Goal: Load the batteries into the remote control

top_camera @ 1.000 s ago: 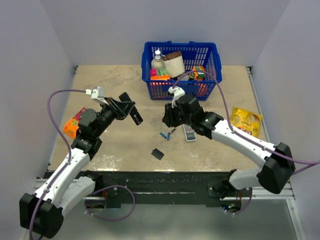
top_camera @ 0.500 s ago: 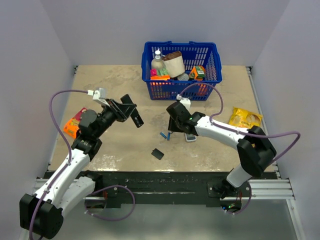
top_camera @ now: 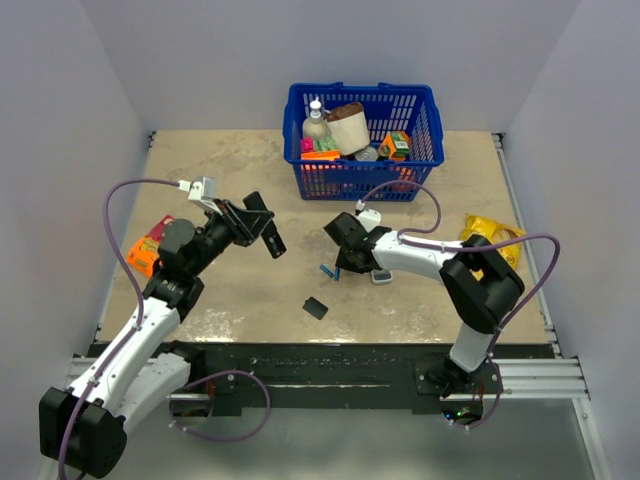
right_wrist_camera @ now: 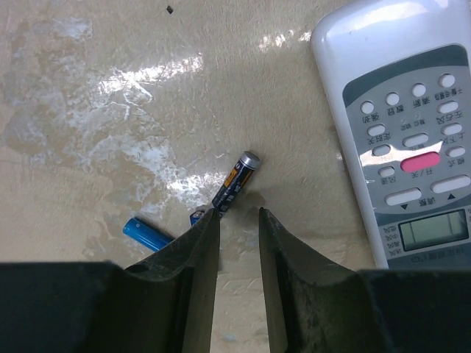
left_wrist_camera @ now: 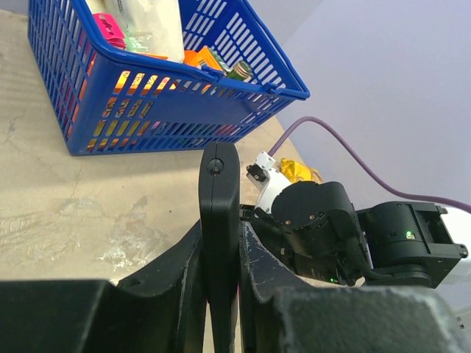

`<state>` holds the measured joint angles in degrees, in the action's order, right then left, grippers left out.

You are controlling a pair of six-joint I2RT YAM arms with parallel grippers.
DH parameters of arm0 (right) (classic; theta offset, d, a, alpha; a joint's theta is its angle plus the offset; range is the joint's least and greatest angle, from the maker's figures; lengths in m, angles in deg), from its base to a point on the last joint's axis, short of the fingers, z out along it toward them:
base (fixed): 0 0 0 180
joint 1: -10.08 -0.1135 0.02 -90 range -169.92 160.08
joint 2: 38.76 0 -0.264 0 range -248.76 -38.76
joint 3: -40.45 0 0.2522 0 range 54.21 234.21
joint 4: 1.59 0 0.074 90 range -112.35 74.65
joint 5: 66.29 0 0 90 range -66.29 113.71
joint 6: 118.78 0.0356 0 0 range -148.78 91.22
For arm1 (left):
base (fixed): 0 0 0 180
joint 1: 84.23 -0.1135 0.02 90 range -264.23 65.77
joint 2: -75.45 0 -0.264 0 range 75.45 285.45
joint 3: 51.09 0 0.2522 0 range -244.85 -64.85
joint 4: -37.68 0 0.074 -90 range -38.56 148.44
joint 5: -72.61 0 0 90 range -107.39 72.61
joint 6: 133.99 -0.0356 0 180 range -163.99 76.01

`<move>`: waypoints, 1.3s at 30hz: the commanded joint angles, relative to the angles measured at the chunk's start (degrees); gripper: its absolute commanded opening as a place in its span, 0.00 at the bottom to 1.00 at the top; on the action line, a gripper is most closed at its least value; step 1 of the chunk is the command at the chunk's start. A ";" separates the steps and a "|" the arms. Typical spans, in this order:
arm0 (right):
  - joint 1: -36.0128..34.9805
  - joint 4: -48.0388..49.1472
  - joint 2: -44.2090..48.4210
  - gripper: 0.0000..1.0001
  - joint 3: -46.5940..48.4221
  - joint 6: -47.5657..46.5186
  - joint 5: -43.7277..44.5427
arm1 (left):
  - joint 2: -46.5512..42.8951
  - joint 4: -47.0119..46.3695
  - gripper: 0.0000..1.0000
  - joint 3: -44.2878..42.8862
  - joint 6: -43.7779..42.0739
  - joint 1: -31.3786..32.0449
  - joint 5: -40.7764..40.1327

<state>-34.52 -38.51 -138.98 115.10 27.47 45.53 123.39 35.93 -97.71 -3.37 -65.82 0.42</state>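
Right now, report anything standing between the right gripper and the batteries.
Nothing visible. The right gripper hovers open just short of the nearest battery, with only bare table between them; the white remote lies off to one side, apart.

"Where do you have the left arm?"

"I've got it raised with the elbow bent. The left gripper (top_camera: 258,223) sits forward-left of the blue basket (top_camera: 360,178), fingers (left_wrist_camera: 185,257) clamped on the remote control (top_camera: 272,239)."

"And the right?"

"Reaching low over the table. My right gripper (right_wrist_camera: 237,215) points down just in front of the basket, fingers slightly parted."
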 commanded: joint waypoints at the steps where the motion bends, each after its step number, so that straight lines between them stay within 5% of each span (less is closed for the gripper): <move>1: 0.04 0.04 -1.20 0.31 2.93 3.25 2.61 | -0.57 -1.10 0.00 -0.36 -2.30 0.13 0.30; 15: 0.04 3.71 -0.23 0.31 5.21 -2.60 4.19 | 0.40 -1.37 0.00 -0.62 -2.39 0.13 0.22; 23: 0.13 9.35 -6.37 0.46 13.45 -15.36 4.63 | 0.40 -0.67 0.00 -0.98 -2.91 0.13 -0.22; 30: -0.40 9.36 -15.70 0.42 21.47 -26.26 6.47 | 0.05 0.48 0.00 -1.50 -3.44 0.13 -0.66; 39: -1.28 9.45 -17.81 0.39 19.80 -32.43 7.18 | 0.66 0.65 0.00 -2.03 -3.53 0.13 -0.58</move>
<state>-35.28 -29.27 -157.41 134.88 -0.44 50.32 123.87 37.88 -97.73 -5.71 -65.82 0.11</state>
